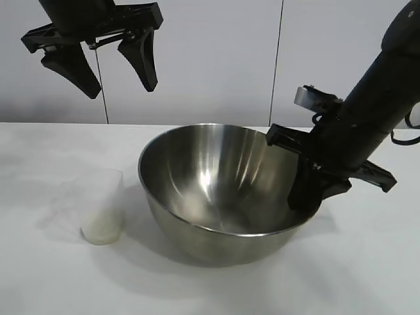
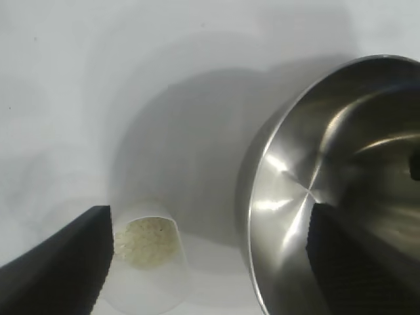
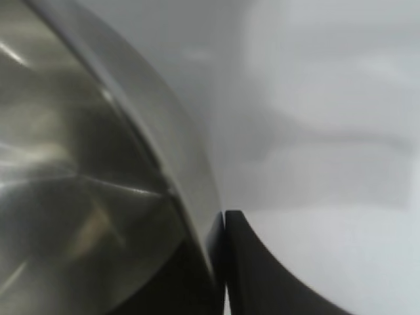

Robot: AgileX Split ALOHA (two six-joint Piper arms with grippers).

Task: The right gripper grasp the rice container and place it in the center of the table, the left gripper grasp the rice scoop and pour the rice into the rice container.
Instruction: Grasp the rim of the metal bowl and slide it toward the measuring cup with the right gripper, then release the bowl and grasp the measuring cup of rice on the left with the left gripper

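Right gripper (image 1: 314, 197) fingers clamped on rice container (image 1: 216, 190) rim; left gripper (image 1: 118, 75) spread wide, high above.

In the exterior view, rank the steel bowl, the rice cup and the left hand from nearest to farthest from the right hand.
1. Steel bowl: its rim is pinched by the right hand.
2. Rice cup: beyond the bowl's far side, on the table.
3. Left hand: raised above the cup, open.

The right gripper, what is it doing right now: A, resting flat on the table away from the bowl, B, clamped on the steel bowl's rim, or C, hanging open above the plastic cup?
B: the right gripper is shut on the rim of the rice container, one finger inside, one outside.
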